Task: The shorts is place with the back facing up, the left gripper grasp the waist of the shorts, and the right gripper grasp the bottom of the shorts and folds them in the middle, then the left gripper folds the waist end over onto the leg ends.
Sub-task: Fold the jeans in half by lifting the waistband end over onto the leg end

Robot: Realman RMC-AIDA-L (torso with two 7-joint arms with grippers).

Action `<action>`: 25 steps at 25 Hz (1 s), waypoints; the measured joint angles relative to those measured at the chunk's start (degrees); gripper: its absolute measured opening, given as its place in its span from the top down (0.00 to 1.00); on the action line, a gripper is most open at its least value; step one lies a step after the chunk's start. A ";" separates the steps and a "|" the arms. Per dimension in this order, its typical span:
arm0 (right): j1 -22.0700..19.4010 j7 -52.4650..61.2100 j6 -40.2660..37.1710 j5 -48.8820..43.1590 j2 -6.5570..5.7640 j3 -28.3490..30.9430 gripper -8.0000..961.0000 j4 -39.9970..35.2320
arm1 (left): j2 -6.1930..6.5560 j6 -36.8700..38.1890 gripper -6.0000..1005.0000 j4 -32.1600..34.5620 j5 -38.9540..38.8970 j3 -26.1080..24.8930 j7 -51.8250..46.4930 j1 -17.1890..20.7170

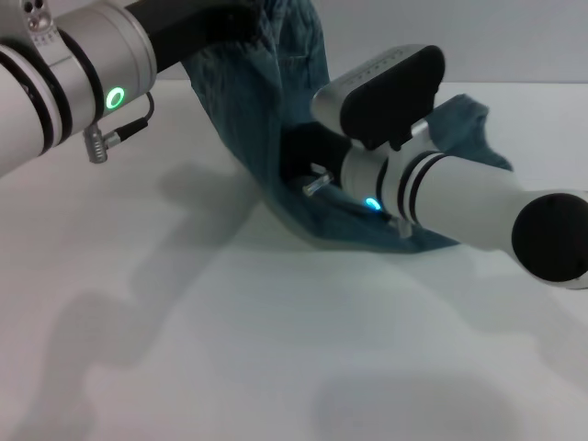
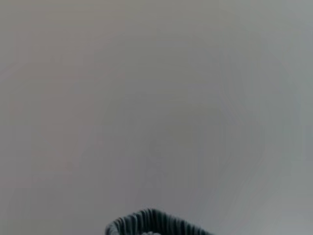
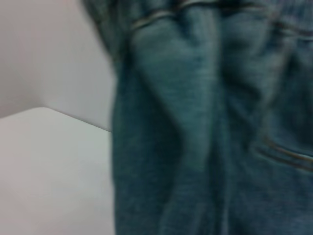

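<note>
While your left end effector (image 1: 241, 20) lifts the shorts (image 1: 266, 119) by the waist (image 2: 151, 223), their lower end drags on the tabletop (image 1: 230, 322) beside the right end effector (image 1: 317, 170); neither grip's opening is visible.

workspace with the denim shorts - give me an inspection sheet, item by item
Surface: white table, bare apart from arm shadows.
Job's things: the shorts hang lifted from upper centre, the lower part draped on the table by the right arm; the waist shows its gathered band at the edge of the left wrist view.
Clutter: nothing seen.
Grippers: the left gripper is out of sight behind the green-lit arm, raised at upper left; the right gripper is low, buried against the denim, fingers hidden.
Cables: short black lead with a metal plug on the left arm.
Surroundings: plain pale wall.
</note>
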 joint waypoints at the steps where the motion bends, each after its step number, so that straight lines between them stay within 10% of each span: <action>1: 0.10 0.00 0.11 0.12 0.03 -0.56 0.98 0.44 | -0.02 0.01 0.94 -0.48 0.00 0.22 0.34 0.02; 25: -4.30 -0.13 -0.41 -2.18 -0.75 6.59 0.97 -0.12 | -0.02 -0.18 0.94 -3.07 0.00 2.34 1.59 0.27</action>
